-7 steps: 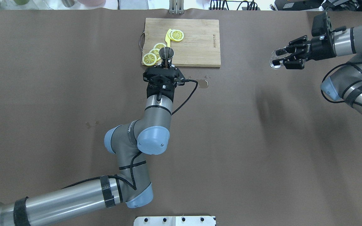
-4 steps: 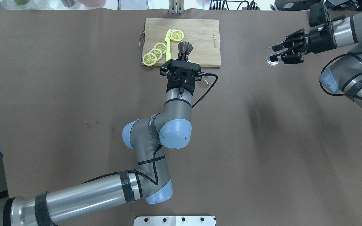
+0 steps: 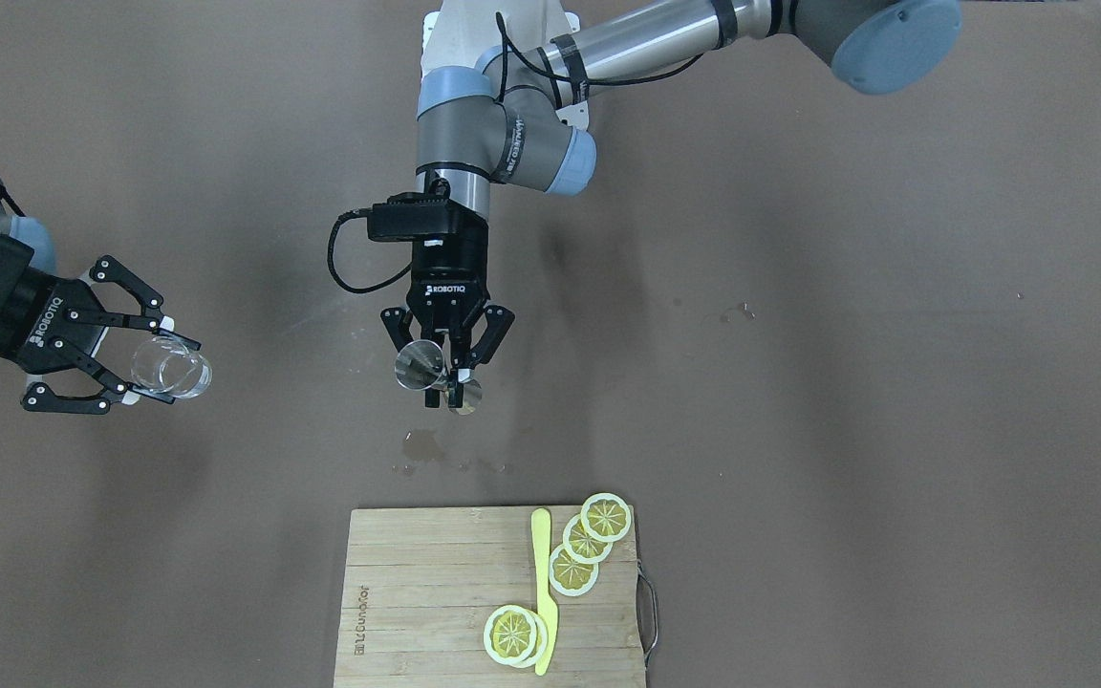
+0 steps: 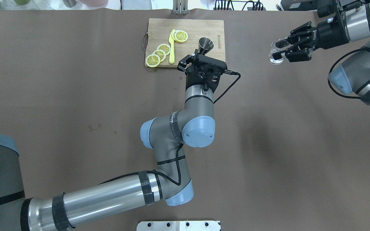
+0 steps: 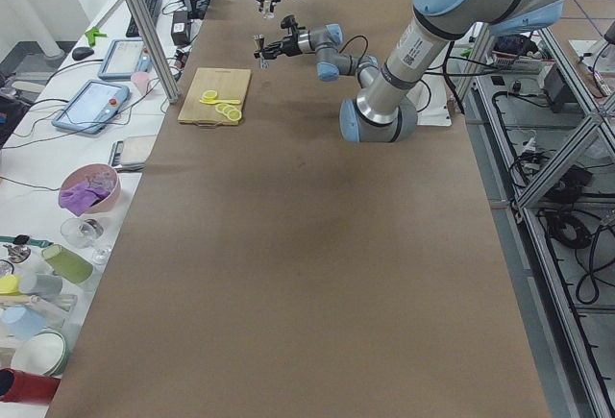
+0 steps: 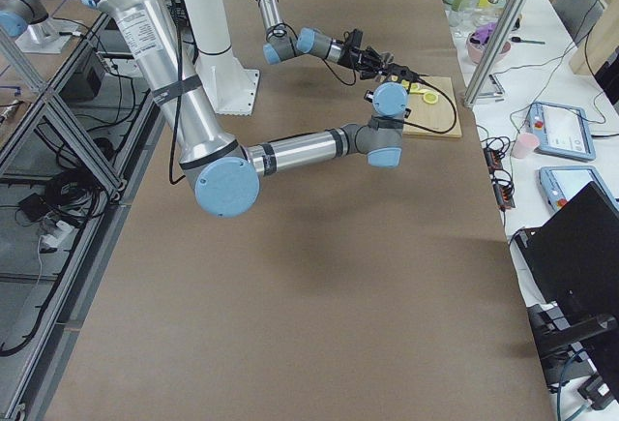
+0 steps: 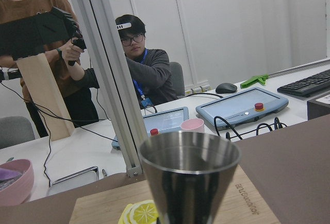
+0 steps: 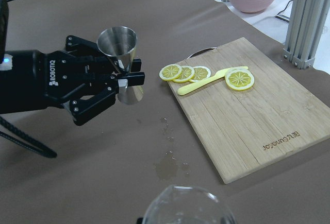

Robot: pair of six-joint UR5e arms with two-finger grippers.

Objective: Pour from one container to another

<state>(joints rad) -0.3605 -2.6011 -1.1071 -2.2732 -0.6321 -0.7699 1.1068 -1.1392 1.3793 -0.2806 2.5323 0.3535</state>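
So the wooden cutting board (image 4: pixel 198 27) sits at the far edge of the brown table (image 4: pixel 75 96), with a few lemon slices (image 4: pixel 164 48) and a yellow plastic knife (image 4: pixel 171 48) lying on it toward its handle end. Just off the board's robot-side edge there's a little wet puddle (image 3: pixel 423 442) with some droplets on the table cover. Past the table, the left wrist view shows two people, one sitting, one standing and holding a black device, plus a couple of tablets and a pink cup.

The jigger (image 3: pixel 420 365) is up in the air in the left gripper (image 3: pixel 443 382), near the board's edge and roughly over the puddle. The fingers are clamped on its narrow waist. It's upright, shiny grey steel, one cone opening upward and the other pointing down. Can't tell if there's anything in it, the inside just looks like dark metal.

The glass (image 3: pixel 173 373) is way over on the robot's right, well apart from the jigger and the board, also lifted off the table. The right gripper (image 3: pixel 168 375) has its fingers closed on the glass's sides. It's clear with a thick base, and I can't tell whether it holds any liquid.
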